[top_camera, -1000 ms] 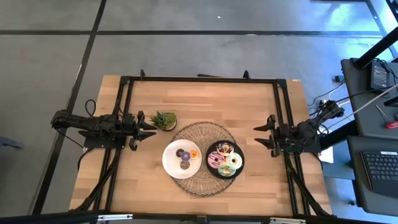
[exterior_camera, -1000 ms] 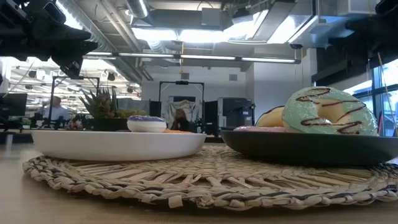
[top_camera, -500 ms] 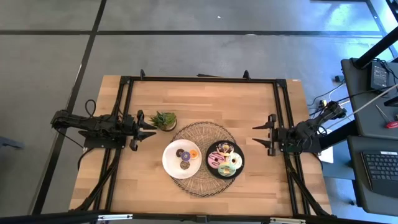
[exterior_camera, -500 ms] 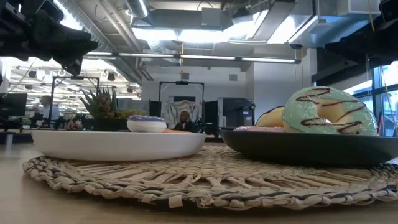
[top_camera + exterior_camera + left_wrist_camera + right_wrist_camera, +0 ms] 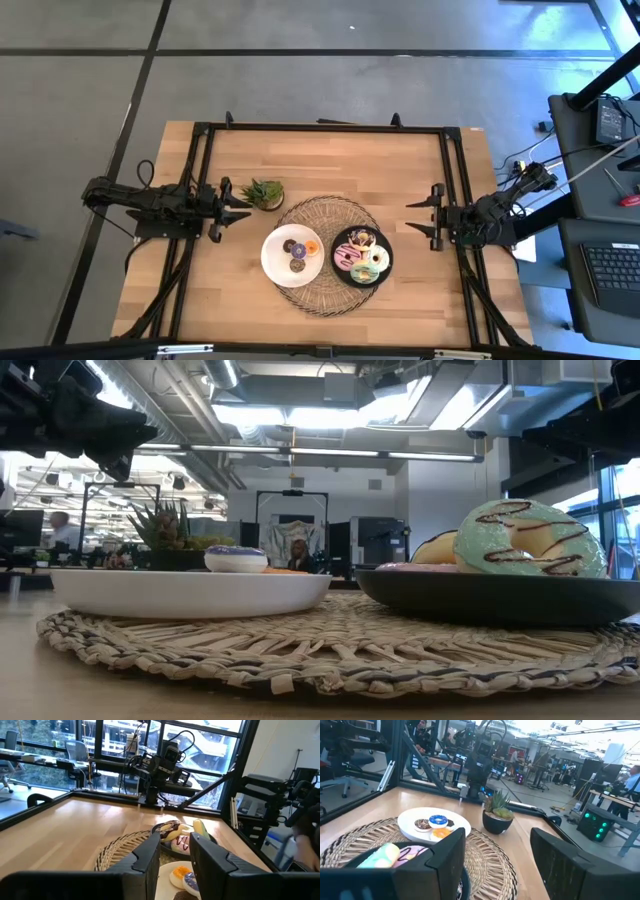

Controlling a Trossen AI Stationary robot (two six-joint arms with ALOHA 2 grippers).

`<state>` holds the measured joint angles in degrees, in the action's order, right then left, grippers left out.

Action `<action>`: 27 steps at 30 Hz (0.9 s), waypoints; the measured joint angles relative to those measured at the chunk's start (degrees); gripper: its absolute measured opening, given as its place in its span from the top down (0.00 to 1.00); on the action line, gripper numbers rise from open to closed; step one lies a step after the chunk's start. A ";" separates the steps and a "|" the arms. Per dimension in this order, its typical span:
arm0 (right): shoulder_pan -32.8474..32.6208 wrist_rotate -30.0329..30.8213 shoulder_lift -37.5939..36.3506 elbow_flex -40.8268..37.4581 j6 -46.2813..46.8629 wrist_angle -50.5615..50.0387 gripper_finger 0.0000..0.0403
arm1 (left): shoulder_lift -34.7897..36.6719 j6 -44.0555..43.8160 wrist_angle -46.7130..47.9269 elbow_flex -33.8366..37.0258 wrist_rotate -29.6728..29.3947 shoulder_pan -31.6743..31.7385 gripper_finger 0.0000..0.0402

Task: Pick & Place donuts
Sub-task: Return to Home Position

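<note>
The dark left gripper [image 5: 243,206] and dark right gripper [image 5: 412,218] are held empty at mid-left and mid-right of the high view.
The left fingers are seen slightly parted, the right spread wide. Small iced toy donuts [image 5: 297,250] are laid on the round white plate [image 5: 270,262], larger iced donuts [image 5: 352,260] on the round black plate [image 5: 389,257], both set on the round woven straw mat [image 5: 328,215] at lower centre.
</note>
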<state>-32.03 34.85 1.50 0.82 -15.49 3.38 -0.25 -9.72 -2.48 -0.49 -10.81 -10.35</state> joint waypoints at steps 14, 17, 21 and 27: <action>0.00 -0.02 0.00 0.00 0.00 0.02 0.44 | 0.00 0.00 0.00 0.00 -0.02 0.00 0.75; 0.00 -0.01 0.00 0.00 0.00 0.02 0.44 | 0.00 0.00 0.00 0.00 0.00 0.00 0.75; 0.00 -0.02 0.00 0.00 0.00 0.02 0.44 | 0.00 0.00 0.00 0.00 0.00 0.00 0.74; 0.00 -0.02 0.00 0.00 0.00 0.02 0.44 | 0.00 -0.01 0.00 0.00 0.00 0.00 0.75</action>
<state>-32.03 34.83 1.50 0.82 -15.49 3.40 -0.25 -9.73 -2.48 -0.49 -10.81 -10.35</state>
